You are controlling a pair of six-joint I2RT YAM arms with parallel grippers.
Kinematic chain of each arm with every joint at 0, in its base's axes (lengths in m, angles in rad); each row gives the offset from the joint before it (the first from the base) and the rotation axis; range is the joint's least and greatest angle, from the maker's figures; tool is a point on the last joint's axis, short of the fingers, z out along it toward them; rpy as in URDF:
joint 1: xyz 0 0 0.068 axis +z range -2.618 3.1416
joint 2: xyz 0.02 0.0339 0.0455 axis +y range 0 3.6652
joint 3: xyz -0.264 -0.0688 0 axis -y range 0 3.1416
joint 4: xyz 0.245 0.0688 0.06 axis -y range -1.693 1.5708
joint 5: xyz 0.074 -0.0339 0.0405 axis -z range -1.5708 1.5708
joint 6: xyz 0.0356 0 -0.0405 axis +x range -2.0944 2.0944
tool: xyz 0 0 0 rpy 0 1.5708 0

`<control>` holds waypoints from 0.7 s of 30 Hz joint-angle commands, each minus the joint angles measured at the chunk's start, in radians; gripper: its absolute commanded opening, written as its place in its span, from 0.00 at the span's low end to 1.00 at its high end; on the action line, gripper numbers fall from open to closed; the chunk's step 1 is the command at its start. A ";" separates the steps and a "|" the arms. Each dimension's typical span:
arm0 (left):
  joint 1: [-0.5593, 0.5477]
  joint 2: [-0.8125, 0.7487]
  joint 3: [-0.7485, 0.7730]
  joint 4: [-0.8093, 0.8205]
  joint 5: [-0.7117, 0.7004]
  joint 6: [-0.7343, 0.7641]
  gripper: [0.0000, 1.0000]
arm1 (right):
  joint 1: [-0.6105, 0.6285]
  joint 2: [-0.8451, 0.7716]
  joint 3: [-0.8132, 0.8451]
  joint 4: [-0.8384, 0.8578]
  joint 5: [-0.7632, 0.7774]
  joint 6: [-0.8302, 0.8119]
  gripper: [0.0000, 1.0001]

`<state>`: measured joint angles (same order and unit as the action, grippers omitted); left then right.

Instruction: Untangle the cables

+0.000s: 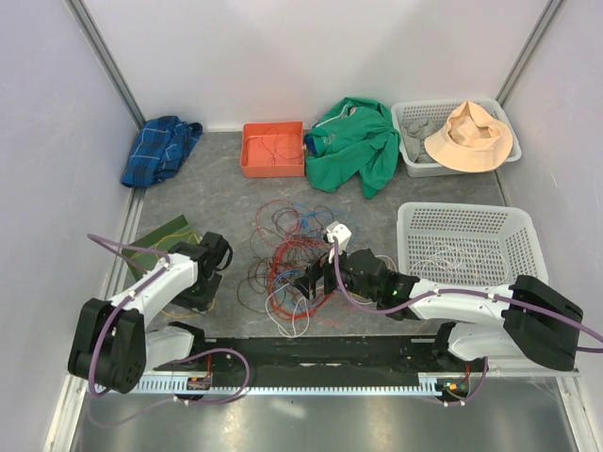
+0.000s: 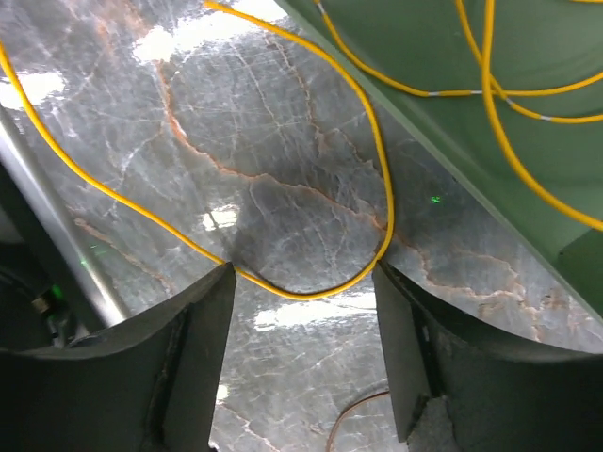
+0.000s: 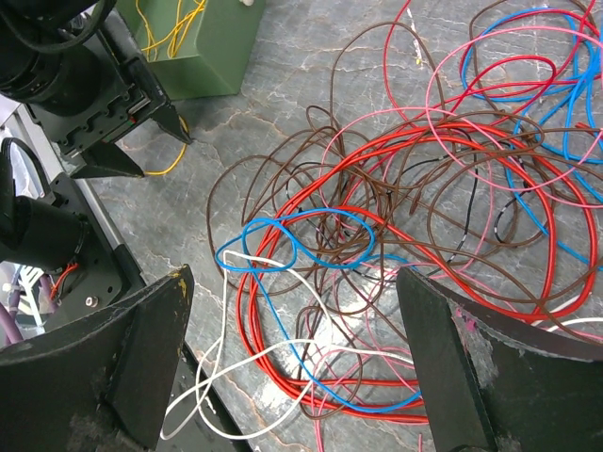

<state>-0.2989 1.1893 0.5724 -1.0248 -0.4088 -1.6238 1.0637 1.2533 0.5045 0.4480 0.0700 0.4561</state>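
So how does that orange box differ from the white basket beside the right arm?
The orange box is smaller with solid walls; the white basket is larger with perforated walls. The orange box sits at the far side, the white basket close to the right arm. Both hold a few thin cables.

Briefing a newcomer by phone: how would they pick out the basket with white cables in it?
Look to the table's right side, where two white perforated baskets stand. The far basket carries a peach hat. You want the larger nearer basket, holding only a few thin white cables.
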 commanded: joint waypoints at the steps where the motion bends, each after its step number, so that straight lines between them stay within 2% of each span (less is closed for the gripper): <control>1: -0.003 -0.020 -0.025 0.057 -0.024 -0.051 0.59 | -0.005 -0.026 -0.007 0.029 0.011 0.001 0.97; 3: -0.003 -0.025 -0.028 0.058 -0.030 -0.050 0.51 | -0.004 -0.025 -0.011 0.029 0.011 0.003 0.97; 4: -0.003 -0.026 -0.028 0.063 -0.031 -0.044 0.42 | -0.005 -0.023 -0.012 0.029 0.011 0.004 0.97; 6: -0.003 -0.025 -0.028 0.065 -0.032 -0.039 0.31 | -0.005 -0.028 -0.014 0.027 0.013 0.004 0.97; 7: -0.003 -0.022 -0.026 0.065 -0.030 -0.031 0.21 | -0.004 -0.031 -0.017 0.024 0.014 0.004 0.97; 15: -0.003 -0.071 -0.045 0.088 -0.007 0.017 0.10 | -0.005 -0.043 -0.015 0.011 0.021 0.000 0.97; 21: -0.003 -0.203 -0.003 0.081 0.022 0.128 0.02 | -0.005 -0.045 -0.001 -0.009 0.021 -0.005 0.97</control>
<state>-0.2989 1.0752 0.5331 -0.9504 -0.3973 -1.5898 1.0626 1.2320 0.4953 0.4362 0.0776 0.4561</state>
